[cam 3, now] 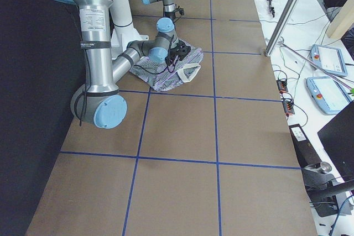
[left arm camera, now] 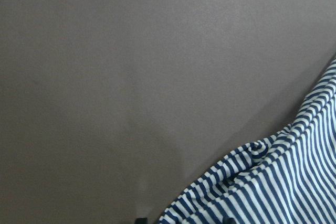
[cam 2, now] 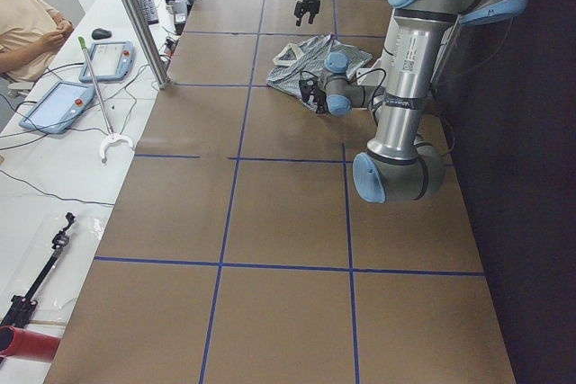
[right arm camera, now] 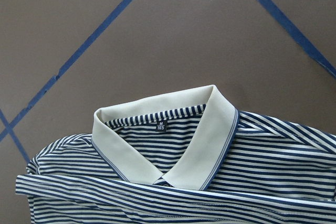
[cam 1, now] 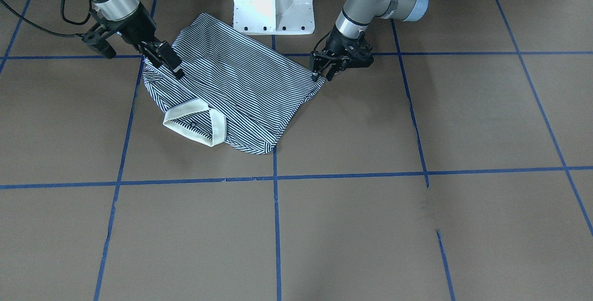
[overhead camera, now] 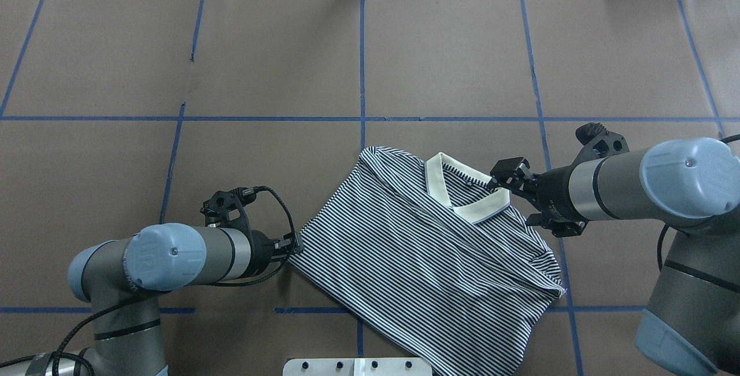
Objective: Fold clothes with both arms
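Because a two-armed fold needs both ends of the cloth within reach, the counter (overhead camera: 115, 46) carried the work close to its robot-side edge, about midway along it. For the same reason each arm was set low on its own side. The left arm (overhead camera: 173, 257) lay nearly level, its wrist pointing steeply down at the cloth. The right arm (overhead camera: 636, 182) stretched in the opposite way, forearm almost flat and wrist tipped down.

Between them the polo shirt (overhead camera: 416, 254) lay askew and rumpled. No sleeve was spread to either side. Its hem was toward the robot-side edge and its neck toward the far edge.

The left gripper (overhead camera: 293, 247) sat at the shirt's outer corner, touching the cloth. Only the very ends of its tips showed in the wrist view, so it seemed released, jaws parted either side of the striped edge and not yet clamped. The right gripper (overhead camera: 502, 184) hung well above the shoulder, jaws parted, holding nothing. Beside it the cream collar (overhead camera: 462, 199) stood open with the neck label (right arm camera: 160, 127) showing, kept uppermost, I judged, to mark the fold's top end.
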